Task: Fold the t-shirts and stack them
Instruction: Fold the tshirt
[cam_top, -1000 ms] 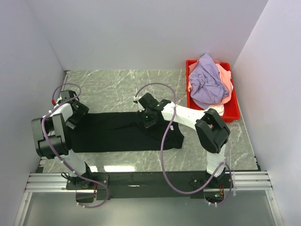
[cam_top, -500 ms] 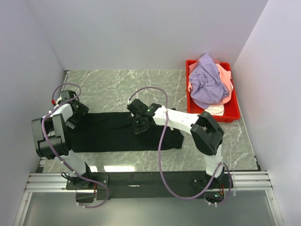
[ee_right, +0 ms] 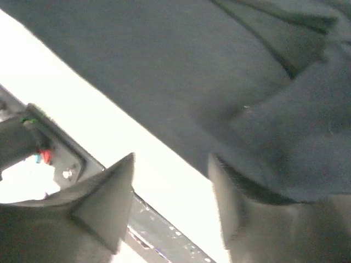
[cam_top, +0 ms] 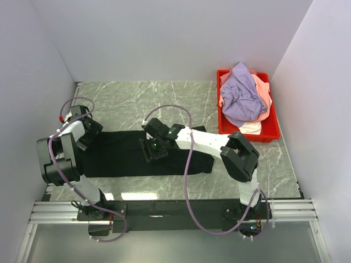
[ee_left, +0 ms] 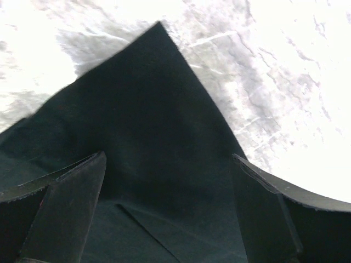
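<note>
The fold of the first shirt looks half made. The black t-shirt (cam_top: 120,156) lies as a long narrow band across the middle of the table (cam_top: 126,101), but its ends are not yet brought together.

At the band's left end sits the left gripper (cam_top: 90,130). In its wrist view the fingers are spread wide either side of a pointed corner of the cloth and grip nothing.

At mid-length, close to the band's near edge, the right gripper (cam_top: 152,149) hangs low over the shirt. Its jaws are parted with bright table showing through the gap. A ridge of cloth bunches against one finger, but nothing I can see is pinched.

The next move likely calls for a low, flat pinch that takes every layer — thin cloth on slick stone is easy to miss — and then carrying one end over the other.

Far right, the red bin (cam_top: 274,131) holds the rest in a heap: a lavender t-shirt (cam_top: 241,98) on top, a salmon-pink one (cam_top: 264,96) beneath, and a white one (cam_top: 251,127) at the near end.

The surface is glossy grey-green marble with pale veins, glaring near the front. Plain white walls (cam_top: 164,38) close three sides, and an aluminium rail (cam_top: 164,211) carries the arm bases.
</note>
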